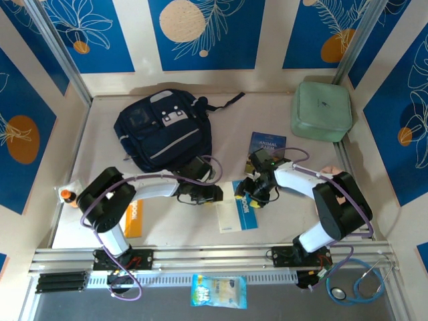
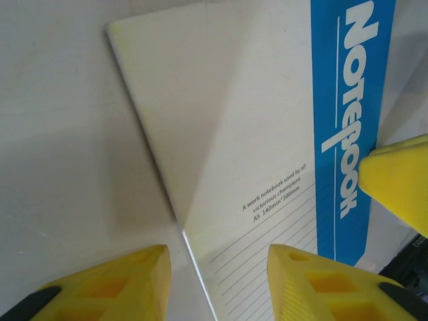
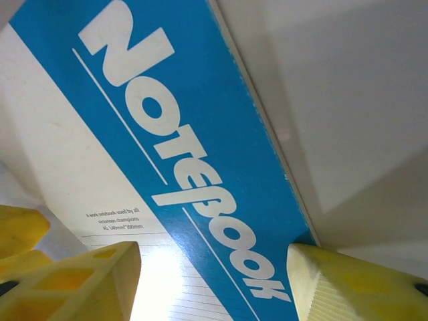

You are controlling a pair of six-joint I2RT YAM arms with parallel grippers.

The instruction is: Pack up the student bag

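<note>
White tabletop (image 1: 187,231), blue leaf-print walls (image 1: 200,33) around you.
Navy student bag (image 1: 164,130), grey-striped, lies just beyond your left gripper (image 2: 217,251); it and your right gripper (image 3: 214,247) stand parted, straddling the notebook (image 1: 239,212) edges.

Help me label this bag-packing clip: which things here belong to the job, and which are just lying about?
Belongs to the job:
- student bag
- blue-striped notebook, under the left gripper and right gripper
- probably the Animal Farm book and orange-striped notebook

Likely just lying about:
- green zip case
- snack packet and stethoscope, off the table
</note>
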